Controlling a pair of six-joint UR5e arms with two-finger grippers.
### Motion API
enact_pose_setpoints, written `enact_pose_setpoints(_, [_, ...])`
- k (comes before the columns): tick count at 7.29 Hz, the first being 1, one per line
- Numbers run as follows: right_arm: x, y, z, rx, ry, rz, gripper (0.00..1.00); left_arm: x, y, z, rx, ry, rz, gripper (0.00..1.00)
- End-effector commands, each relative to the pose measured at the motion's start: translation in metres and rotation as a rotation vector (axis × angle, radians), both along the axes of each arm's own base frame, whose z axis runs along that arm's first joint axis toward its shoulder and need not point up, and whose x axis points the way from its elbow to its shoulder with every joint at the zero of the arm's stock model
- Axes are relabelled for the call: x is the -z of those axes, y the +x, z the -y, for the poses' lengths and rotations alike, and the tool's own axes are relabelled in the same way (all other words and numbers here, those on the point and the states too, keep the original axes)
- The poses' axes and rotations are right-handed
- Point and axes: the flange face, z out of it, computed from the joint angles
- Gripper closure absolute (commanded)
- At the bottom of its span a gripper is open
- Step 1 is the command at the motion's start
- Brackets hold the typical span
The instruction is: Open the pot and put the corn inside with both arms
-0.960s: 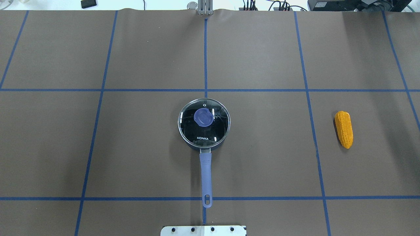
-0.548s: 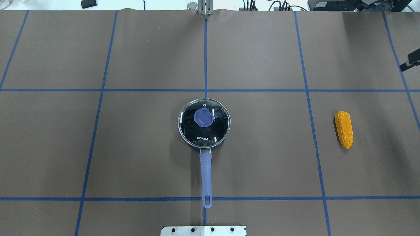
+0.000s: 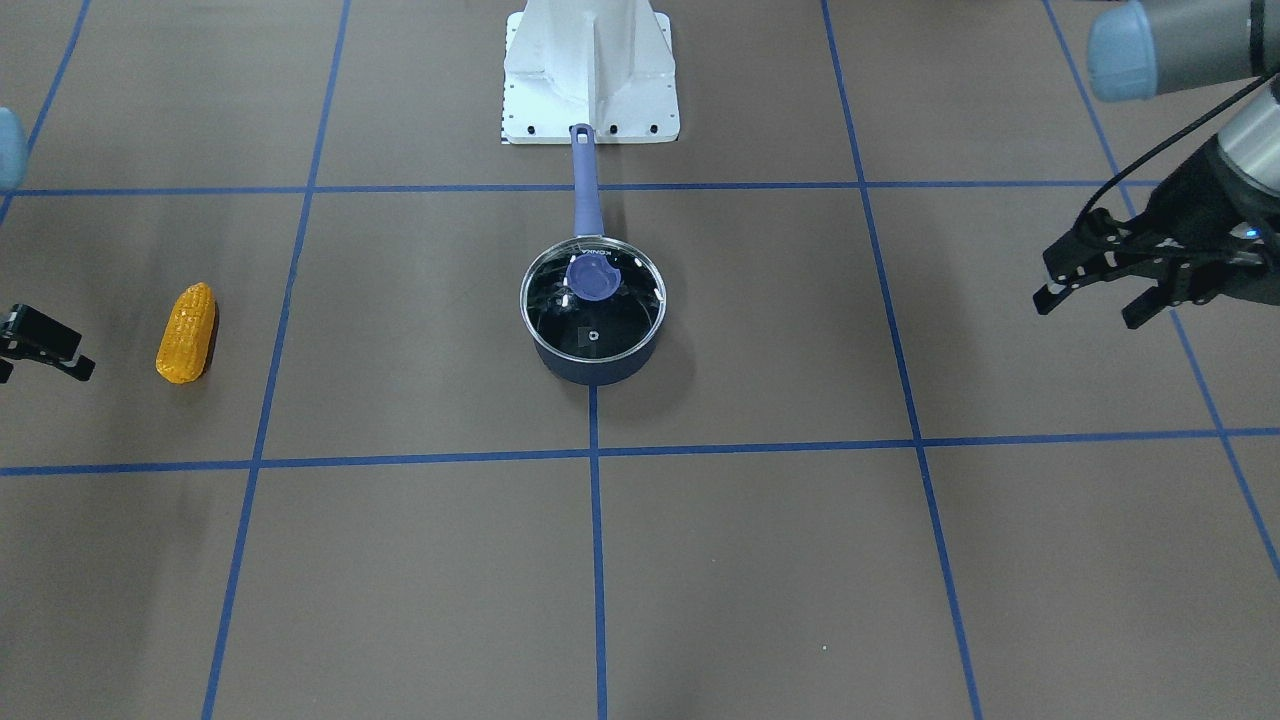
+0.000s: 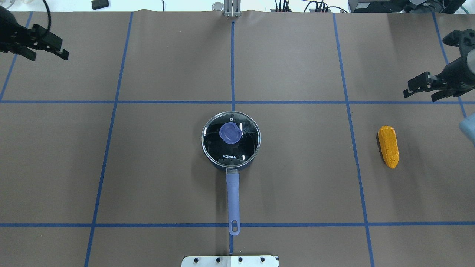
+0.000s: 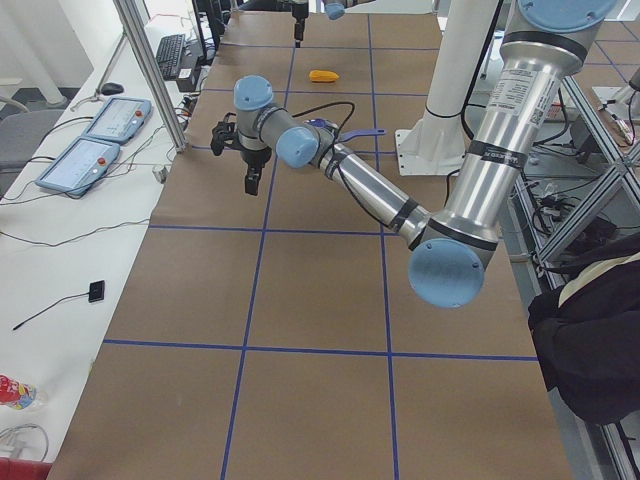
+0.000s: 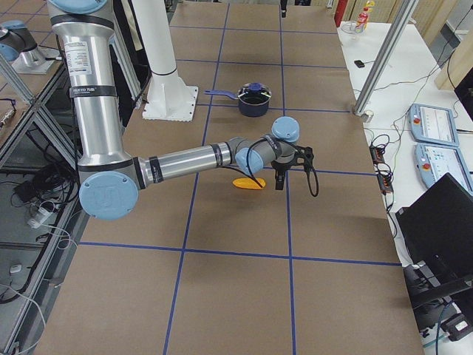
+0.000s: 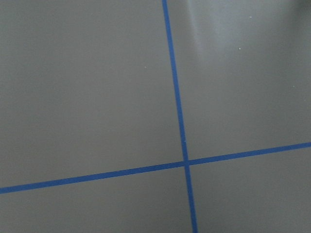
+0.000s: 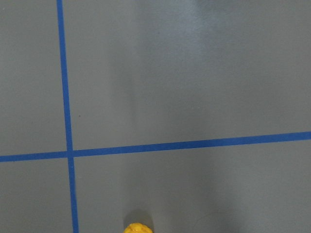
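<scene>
The navy pot (image 4: 231, 148) stands mid-table with its glass lid and blue knob (image 4: 230, 132) on and its long handle (image 4: 233, 200) pointing at the robot's base; it also shows in the front view (image 3: 592, 320). The corn (image 4: 388, 146) lies on the mat to the pot's right, seen also in the front view (image 3: 187, 333). My left gripper (image 4: 50, 57) is open and empty, high over the far left, well away from the pot. My right gripper (image 4: 421, 94) is open and empty, just beyond the corn. The right wrist view shows only the corn's tip (image 8: 137, 228).
Brown mat with a blue tape grid (image 4: 232, 102) covers the table. The white base mount (image 4: 230, 260) sits at the near edge behind the pot handle. Cables and boxes lie past the far edge (image 4: 319, 5). The left wrist view shows only mat and a tape crossing (image 7: 185, 162).
Both arms have come into the overhead view: the left gripper at the upper left, the right gripper further in from the right edge. Pot and corn have not moved.
</scene>
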Motion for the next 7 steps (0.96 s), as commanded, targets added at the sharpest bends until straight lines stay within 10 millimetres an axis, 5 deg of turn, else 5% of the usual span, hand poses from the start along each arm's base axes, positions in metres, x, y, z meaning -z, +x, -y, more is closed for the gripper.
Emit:
enact_pose_setpoints(1, [0.002, -0.042, -0.015, 0.037, 0.040, -0.044, 0.00, 0.051, 0.067, -0.013, 0.010, -0.054, -0.040, 0.02])
enact_pose_setpoints(4, [0.013, -0.067, -0.039, 0.082, 0.068, -0.052, 0.00, 0.122, 0.127, -0.030, 0.014, -0.150, -0.042, 0.02])
enact_pose_setpoints(7, [0.004, -0.096, -0.055, 0.106, 0.087, -0.110, 0.00, 0.176, 0.204, -0.076, 0.034, -0.165, -0.055, 0.02])
